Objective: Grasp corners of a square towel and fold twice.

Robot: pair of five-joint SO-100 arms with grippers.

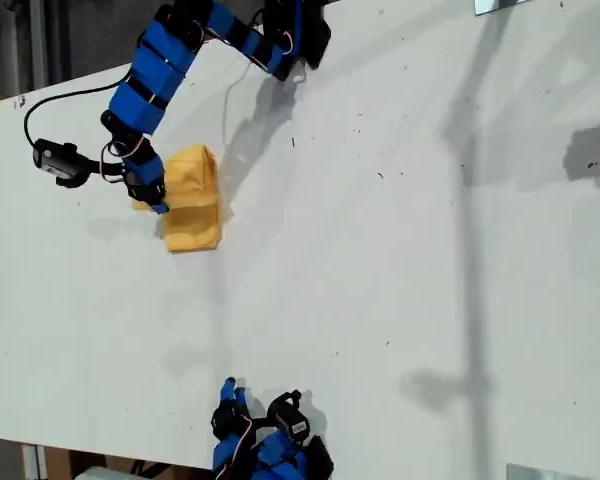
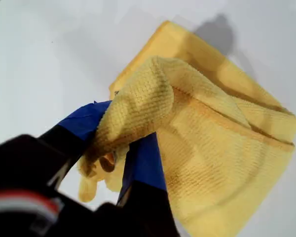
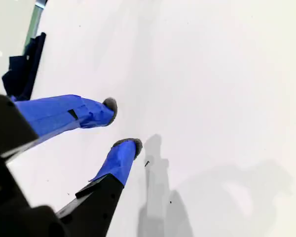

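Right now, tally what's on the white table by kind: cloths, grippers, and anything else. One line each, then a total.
Yellow-orange towel: 1, folded, a fold clamped in my first gripper.
Blue grippers: 2, my first gripper and my second gripper, which is open over bare table.
Other loose objects on the table: 0.
Total: 3.

Colour reference
My first tool (image 2: 123,148): blue fingers, black body. Towel (image 2: 212,148): plain yellow-orange, fine woven texture. Bench (image 1: 400,250): white.
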